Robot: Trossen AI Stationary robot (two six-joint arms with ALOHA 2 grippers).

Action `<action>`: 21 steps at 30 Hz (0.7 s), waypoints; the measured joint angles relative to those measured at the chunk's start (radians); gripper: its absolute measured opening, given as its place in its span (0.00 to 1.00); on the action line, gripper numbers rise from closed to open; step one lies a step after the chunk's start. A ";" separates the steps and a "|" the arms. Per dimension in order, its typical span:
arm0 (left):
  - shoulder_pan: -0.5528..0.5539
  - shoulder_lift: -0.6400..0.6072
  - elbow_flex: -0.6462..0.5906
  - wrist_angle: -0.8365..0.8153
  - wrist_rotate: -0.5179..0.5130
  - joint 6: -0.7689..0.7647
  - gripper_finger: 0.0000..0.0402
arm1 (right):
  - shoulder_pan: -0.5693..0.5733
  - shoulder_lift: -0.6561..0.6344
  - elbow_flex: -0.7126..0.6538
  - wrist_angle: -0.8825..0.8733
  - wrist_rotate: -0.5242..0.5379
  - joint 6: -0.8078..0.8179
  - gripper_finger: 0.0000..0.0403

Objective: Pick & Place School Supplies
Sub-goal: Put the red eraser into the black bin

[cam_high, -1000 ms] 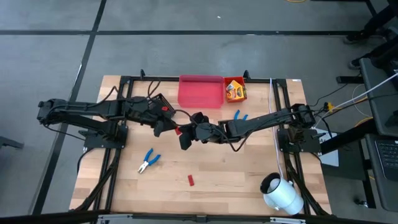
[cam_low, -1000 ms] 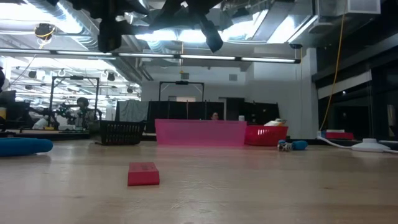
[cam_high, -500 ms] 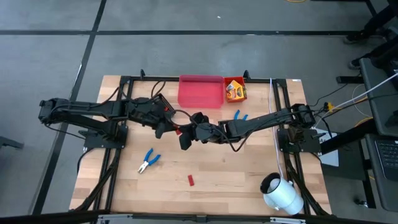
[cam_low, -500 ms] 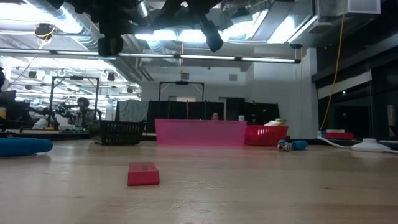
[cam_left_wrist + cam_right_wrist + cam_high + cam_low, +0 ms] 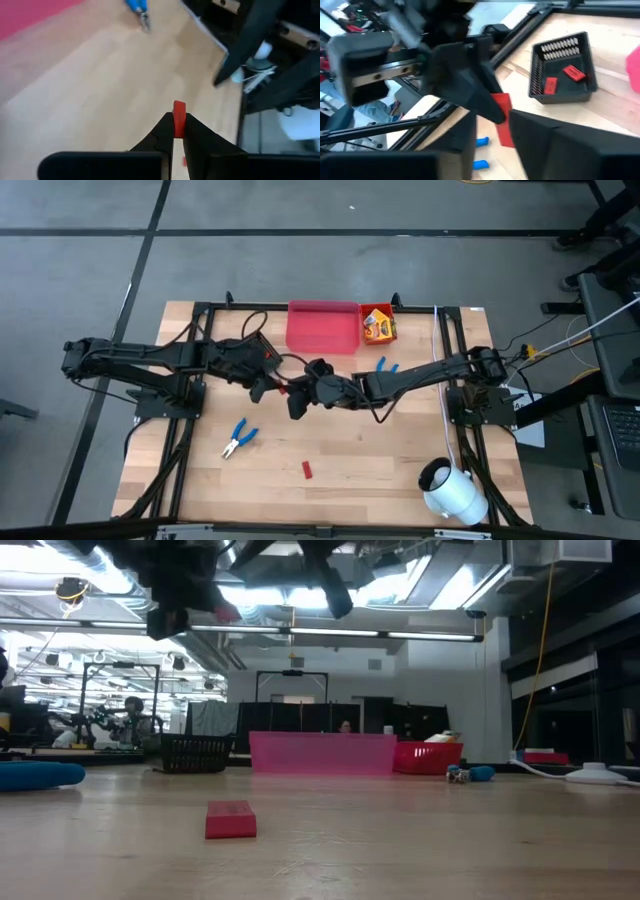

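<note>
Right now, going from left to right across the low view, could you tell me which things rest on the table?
Blue plier handle → black mesh bin → red piece → pink bin → red bin → second blue pliers.

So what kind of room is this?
Probably a robot lab or workshop: a wooden table with two robot arms fixed to it, other workbenches behind, and bare pipes and strip lights overhead.
</note>
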 joint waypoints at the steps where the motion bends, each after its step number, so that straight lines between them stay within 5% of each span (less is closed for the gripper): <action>1: -0.001 -0.001 0.000 -0.016 -0.025 0.000 0.04 | -0.003 0.001 0.000 -0.005 -0.004 0.006 0.34; 6: 0.003 0.009 0.045 -0.275 -0.413 -0.032 0.04 | -0.005 0.001 0.000 -0.085 -0.007 0.065 0.52; 8: 0.039 0.034 0.053 -0.366 -0.489 -0.067 0.04 | -0.001 0.001 0.000 -0.119 -0.008 0.089 0.56; 12: 0.190 0.036 -0.007 -0.173 -0.304 -0.082 0.04 | 0.007 0.001 0.000 -0.159 -0.012 0.108 0.57; 21: 0.415 0.098 -0.061 -0.179 -0.205 0.036 0.04 | 0.008 -0.003 0.000 -0.181 -0.039 0.086 0.53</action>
